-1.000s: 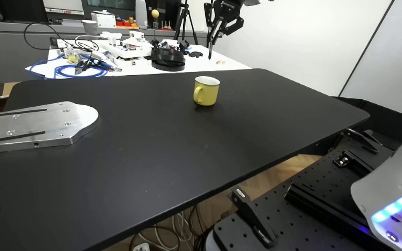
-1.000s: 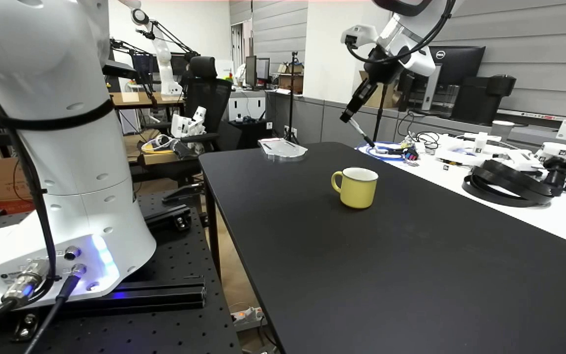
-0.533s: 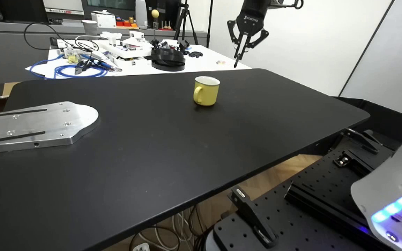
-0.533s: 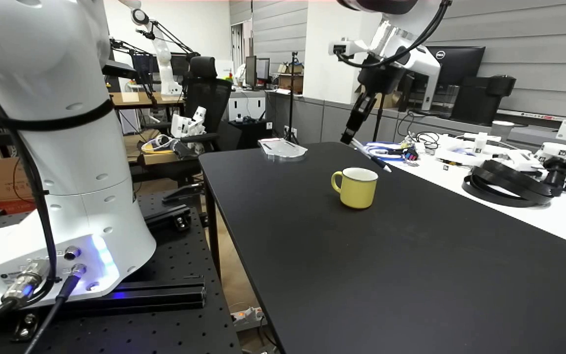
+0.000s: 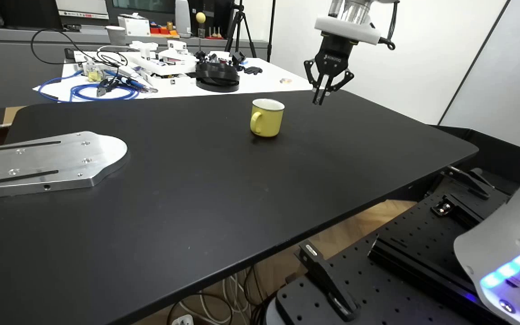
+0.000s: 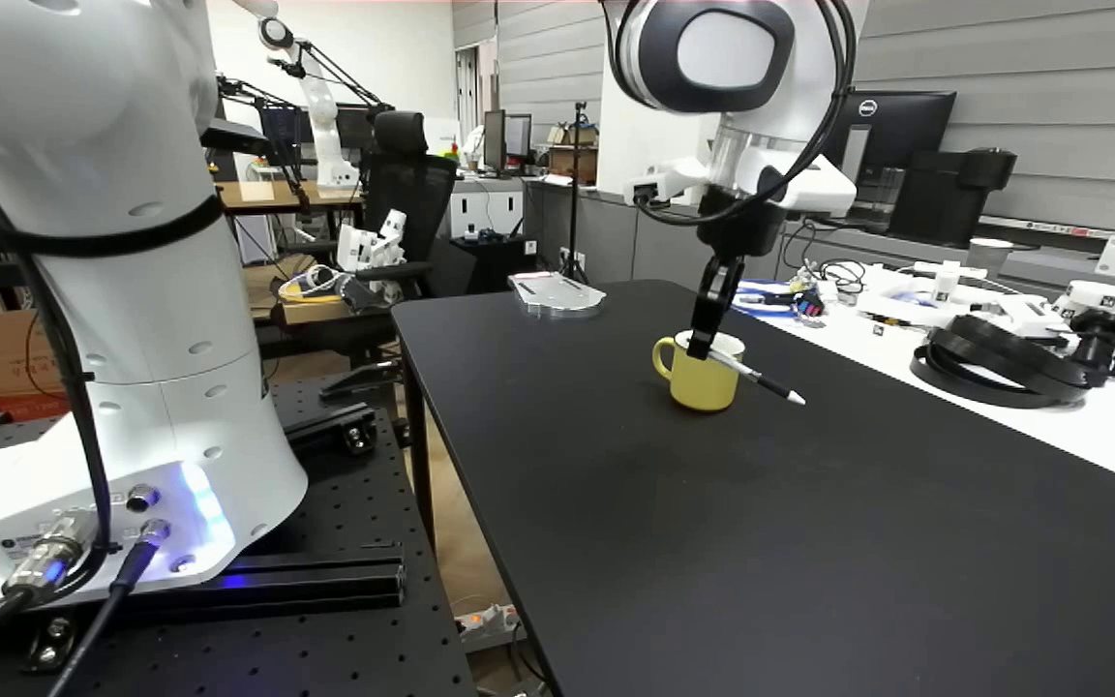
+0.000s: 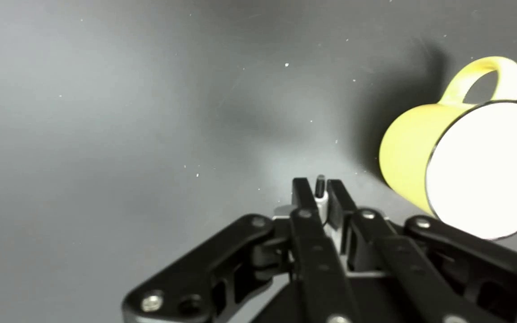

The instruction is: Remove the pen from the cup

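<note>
In an exterior view, the pen (image 6: 754, 375) and fingers (image 6: 702, 339) have descended.

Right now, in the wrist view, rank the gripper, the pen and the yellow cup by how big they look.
1. Gripper: largest, helped by nearness to the camera.
2. Yellow cup: slightly cut off at the right edge.
3. Pen: smallest, only partly visible.

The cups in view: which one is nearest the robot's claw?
The yellow cup on the black table: the claw hangs near it. The pale cup stands at the back, beyond that table.
</note>
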Available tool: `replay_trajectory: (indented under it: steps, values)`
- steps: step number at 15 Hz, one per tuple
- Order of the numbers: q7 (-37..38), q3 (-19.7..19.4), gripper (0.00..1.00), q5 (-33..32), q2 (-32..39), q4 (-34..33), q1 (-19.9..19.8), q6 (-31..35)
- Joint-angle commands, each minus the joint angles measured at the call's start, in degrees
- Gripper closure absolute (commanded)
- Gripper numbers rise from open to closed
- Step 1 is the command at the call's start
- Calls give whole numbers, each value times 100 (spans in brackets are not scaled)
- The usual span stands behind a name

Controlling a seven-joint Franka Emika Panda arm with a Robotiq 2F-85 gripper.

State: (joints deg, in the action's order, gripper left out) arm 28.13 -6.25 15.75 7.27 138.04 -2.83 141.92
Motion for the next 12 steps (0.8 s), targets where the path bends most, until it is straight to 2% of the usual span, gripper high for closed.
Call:
replay_trajectory:
  steps: [1, 7, 12]
  values:
    - [256, -108, 97, -285, 281, 167, -15, 522]
    - [373, -503, 97, -700, 974, 156, 32, 811]
    - [377, -711, 97, -829, 1245, 119, 109, 817]
